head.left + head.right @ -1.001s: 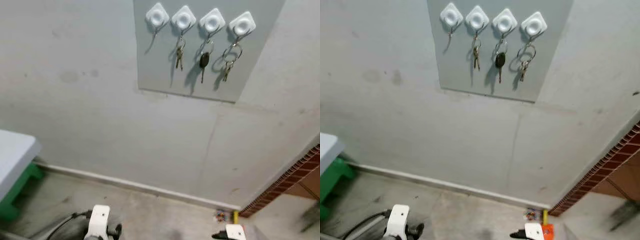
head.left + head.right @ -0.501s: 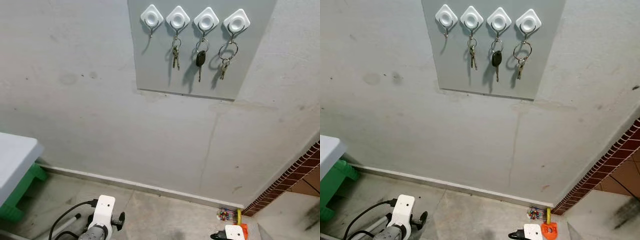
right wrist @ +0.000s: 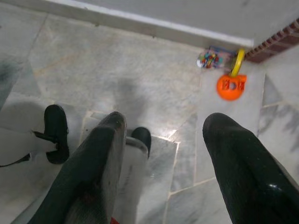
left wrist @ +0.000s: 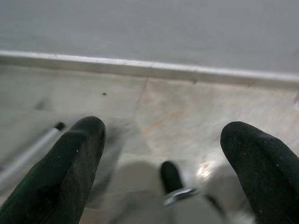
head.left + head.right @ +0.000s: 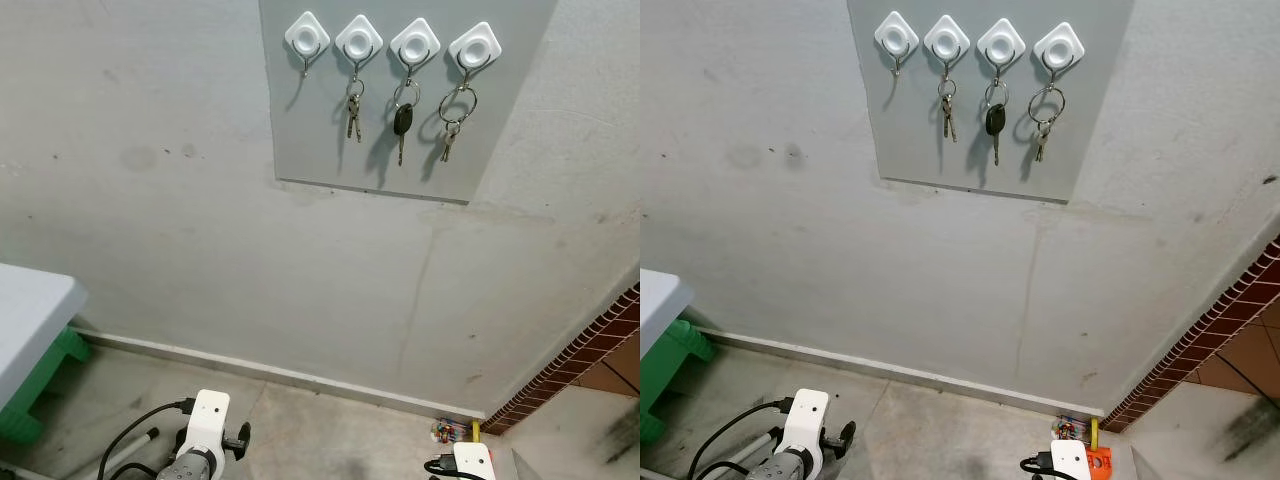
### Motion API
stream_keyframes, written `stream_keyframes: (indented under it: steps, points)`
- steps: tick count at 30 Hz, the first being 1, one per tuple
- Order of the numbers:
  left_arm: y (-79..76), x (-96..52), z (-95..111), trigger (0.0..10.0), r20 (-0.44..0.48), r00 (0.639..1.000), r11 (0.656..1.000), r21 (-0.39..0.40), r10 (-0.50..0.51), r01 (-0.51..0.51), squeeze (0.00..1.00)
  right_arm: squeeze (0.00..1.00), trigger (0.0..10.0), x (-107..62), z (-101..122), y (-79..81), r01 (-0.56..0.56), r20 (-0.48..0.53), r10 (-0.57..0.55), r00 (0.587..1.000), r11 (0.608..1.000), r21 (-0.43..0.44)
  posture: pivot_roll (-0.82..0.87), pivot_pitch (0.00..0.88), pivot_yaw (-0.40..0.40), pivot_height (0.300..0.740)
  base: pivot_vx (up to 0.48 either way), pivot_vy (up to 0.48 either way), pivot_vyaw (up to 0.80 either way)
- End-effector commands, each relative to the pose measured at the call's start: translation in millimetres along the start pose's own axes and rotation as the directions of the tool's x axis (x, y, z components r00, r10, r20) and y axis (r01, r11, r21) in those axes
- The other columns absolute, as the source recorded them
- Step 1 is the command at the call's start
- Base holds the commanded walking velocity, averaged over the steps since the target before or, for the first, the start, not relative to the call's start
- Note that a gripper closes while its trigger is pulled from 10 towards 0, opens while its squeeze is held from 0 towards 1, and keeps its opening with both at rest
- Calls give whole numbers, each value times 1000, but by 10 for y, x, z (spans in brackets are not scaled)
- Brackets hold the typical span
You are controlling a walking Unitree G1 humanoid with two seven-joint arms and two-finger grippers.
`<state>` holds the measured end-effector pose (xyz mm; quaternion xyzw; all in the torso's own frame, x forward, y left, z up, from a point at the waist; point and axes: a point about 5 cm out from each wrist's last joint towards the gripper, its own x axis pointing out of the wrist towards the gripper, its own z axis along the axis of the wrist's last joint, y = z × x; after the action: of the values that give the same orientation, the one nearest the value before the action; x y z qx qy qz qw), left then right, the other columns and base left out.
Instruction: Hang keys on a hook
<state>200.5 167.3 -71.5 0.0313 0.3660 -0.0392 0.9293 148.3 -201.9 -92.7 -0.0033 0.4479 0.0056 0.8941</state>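
Black jaws on both arms spread, hanging low; keys (image 5: 401,125) on hooks (image 5: 414,43) well above.

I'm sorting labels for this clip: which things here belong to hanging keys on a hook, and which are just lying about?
Belongs to the job:
- four white hooks on the grey board; the leftmost hook is bare
- silver keys, black-headed key, ringed keys, each hanging on a hook

Just lying about:
- orange toy and colourful bits on the floor
- green stool

White hooks (image 5: 414,44) on a grey board (image 5: 500,120), orange toy (image 3: 231,87).
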Motion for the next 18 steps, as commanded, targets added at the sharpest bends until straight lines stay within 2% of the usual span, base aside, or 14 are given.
stream_keyframes:
  steps: [1, 6, 9, 18]
  points:
    - [-18, -12, -52, 10000, -18, 1000, 1000, -25, 13, -14, 0, 0, 10000, 10, 51, -35, -8, 7, 8, 1000, 1000, 17, -58, 0, -31, 740, 0, 0, 0]
    - [-28, -10, -47, 10000, -17, 1000, 1000, -25, 12, -13, 0, 0, 10000, 17, 73, -27, -16, 10, 16, 1000, 1000, -6, -45, 0, -44, 740, 0, 0, 0]
    - [-30, -4, -32, 10000, -12, 1000, 999, -52, 11, -11, 0, 0, 10000, 16, 58, -14, -29, -1, 29, 1000, 999, -18, -36, 0, -50, 740, 0, 0, 0]
    - [-5, 1, -13, 10000, -10, 1000, 1000, -26, 1, -1, 0, 0, 10000, 26, 64, 32, -32, 1, 32, 999, 999, -4, -51, 0, -20, 740, 0, 0, 0]
